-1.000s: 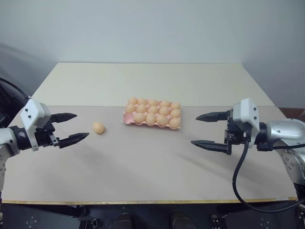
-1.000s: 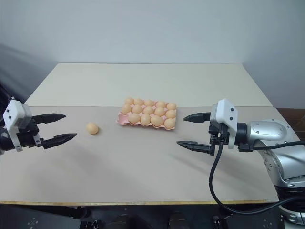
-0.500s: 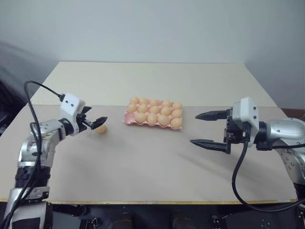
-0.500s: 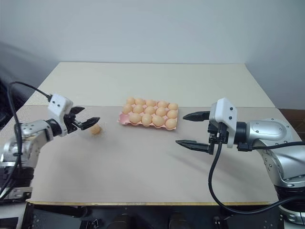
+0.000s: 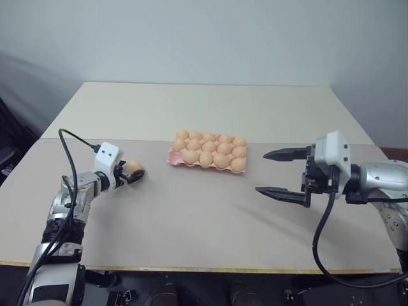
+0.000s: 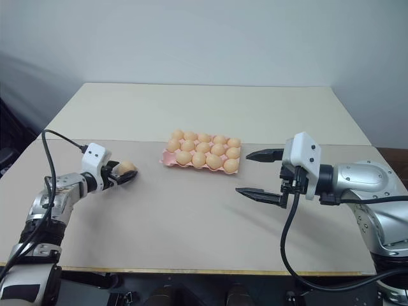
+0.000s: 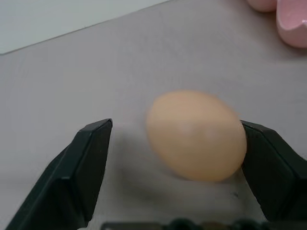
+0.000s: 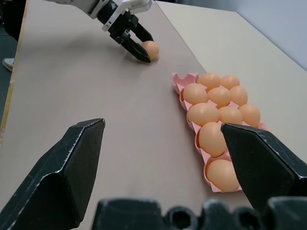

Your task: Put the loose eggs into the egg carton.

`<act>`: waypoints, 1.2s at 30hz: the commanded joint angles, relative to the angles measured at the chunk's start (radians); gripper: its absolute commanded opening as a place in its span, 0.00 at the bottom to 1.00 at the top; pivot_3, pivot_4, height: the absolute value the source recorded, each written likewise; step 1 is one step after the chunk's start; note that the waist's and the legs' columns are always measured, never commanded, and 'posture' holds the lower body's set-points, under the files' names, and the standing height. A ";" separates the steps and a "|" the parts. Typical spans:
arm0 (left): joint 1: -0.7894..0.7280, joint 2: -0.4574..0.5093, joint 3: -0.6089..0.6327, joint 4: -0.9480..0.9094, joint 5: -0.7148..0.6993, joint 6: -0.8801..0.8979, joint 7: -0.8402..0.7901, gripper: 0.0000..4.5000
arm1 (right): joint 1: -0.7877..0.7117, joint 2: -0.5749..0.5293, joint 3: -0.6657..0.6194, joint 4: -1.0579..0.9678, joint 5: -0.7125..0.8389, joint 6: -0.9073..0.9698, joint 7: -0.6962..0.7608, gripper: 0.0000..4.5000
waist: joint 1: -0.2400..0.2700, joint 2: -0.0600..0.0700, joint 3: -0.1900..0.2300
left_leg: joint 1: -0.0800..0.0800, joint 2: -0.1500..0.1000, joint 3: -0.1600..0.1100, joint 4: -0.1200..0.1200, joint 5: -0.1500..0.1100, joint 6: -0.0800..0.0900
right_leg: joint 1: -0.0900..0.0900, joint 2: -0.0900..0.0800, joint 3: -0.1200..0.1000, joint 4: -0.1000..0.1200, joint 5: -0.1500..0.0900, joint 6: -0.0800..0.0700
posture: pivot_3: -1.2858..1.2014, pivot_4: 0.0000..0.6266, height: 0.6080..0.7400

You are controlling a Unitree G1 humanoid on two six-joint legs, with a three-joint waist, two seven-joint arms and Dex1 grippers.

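Note:
One loose egg [image 5: 133, 167], tan-orange, lies on the beige table left of the egg carton [image 5: 172, 158]. My left gripper [image 5: 132, 173] reaches low over the table with a finger on each side of this egg [image 7: 194, 135]. One finger [image 7: 268, 163] touches its side and the other [image 7: 88, 158] stands a small gap away, so the gripper is open. The pink carton [image 8: 180, 78] holds several eggs, and its near-left corner cup is bare. My right gripper [image 5: 261, 172] hovers open and empty to the right of the carton.
The table's front edge [image 5: 204, 268] runs close below both arms. A paler board [image 5: 204, 108] covers the far half of the table, behind the carton. A black cable [image 5: 319, 236] hangs from the right wrist.
My left arm has swung forward and down to the loose egg, and its fingers have narrowed around it. The right arm has stayed where it was, still open.

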 commanded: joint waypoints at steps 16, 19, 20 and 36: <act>-0.071 0.007 0.053 -0.147 -0.108 -0.067 -0.162 0.38 | -0.008 -0.004 -0.016 -0.025 0.004 -0.017 -0.007 1.00 | 0.002 0.000 0.000 | 0.000 0.000 0.000 0.000 0.000 0.000 | 0.000 0.000 0.000 0.000 0.000 0.000 | 0.52 0.24 1.00; -0.122 -0.034 0.016 -0.128 -0.108 -0.075 -0.194 0.38 | -0.012 -0.002 -0.013 -0.022 0.002 -0.019 -0.009 1.00 | 0.006 0.000 0.000 | 0.000 0.000 0.000 0.001 0.000 0.000 | 0.001 0.000 0.000 0.000 0.000 0.000 | 0.52 0.24 1.00; -0.136 -0.047 0.005 -0.116 -0.104 -0.079 -0.200 0.38 | -0.014 -0.002 -0.011 -0.022 0.000 -0.019 -0.010 1.00 | 0.006 0.000 0.000 | 0.000 0.000 0.000 0.001 0.000 0.000 | 0.001 0.000 0.000 0.000 0.000 0.000 | 0.52 0.24 1.00; -0.321 -0.155 -0.123 0.226 0.044 -0.253 -0.230 0.38 | 0.040 -0.017 -0.059 -0.083 0.027 0.009 -0.053 1.00 | -0.001 0.000 0.000 | -0.001 -0.001 0.000 0.000 0.000 0.000 | 0.000 0.000 0.000 -0.001 0.000 0.000 | 0.52 0.24 1.00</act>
